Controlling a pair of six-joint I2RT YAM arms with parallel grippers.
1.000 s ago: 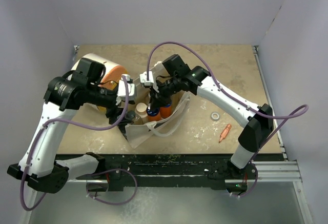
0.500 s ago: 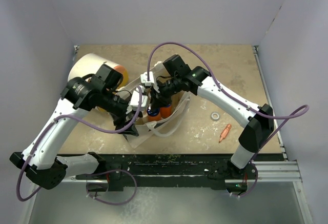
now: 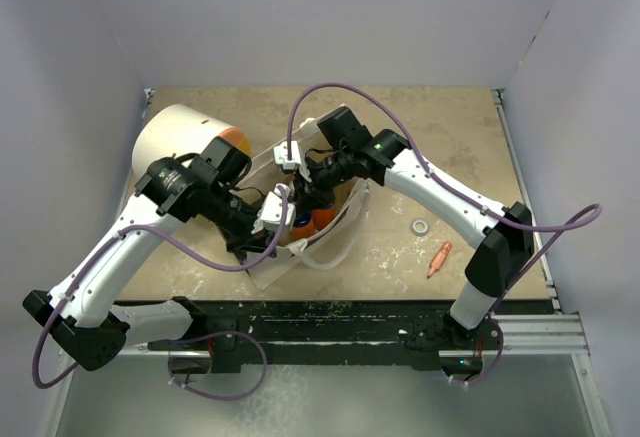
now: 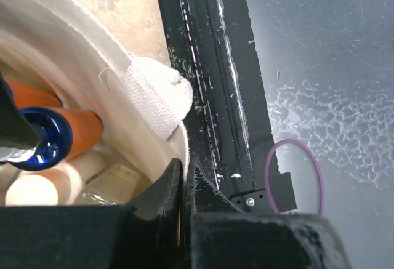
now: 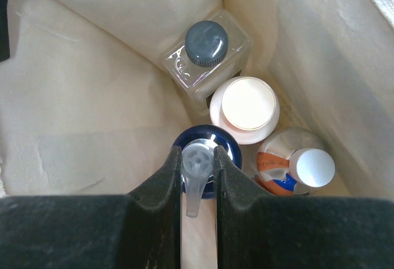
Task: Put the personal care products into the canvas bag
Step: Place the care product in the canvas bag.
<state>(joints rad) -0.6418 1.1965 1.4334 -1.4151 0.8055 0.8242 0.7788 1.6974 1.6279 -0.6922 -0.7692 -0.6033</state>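
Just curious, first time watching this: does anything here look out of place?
Little. The cream canvas bag slumps askew, and a small orange item lies loose on the tan table to its right.

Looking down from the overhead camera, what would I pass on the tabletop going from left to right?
First the big white drum, then the canvas bag that both arms reach into, then the small grey ring, and last the orange pen.

Cream canvas bag point(image 3: 278, 265) mid-table, orange bottles point(image 3: 322, 220) inside; white orange-ended drum point(image 3: 175, 137) left; tape roll point(image 3: 421, 226), orange pen point(image 3: 438, 258) right.
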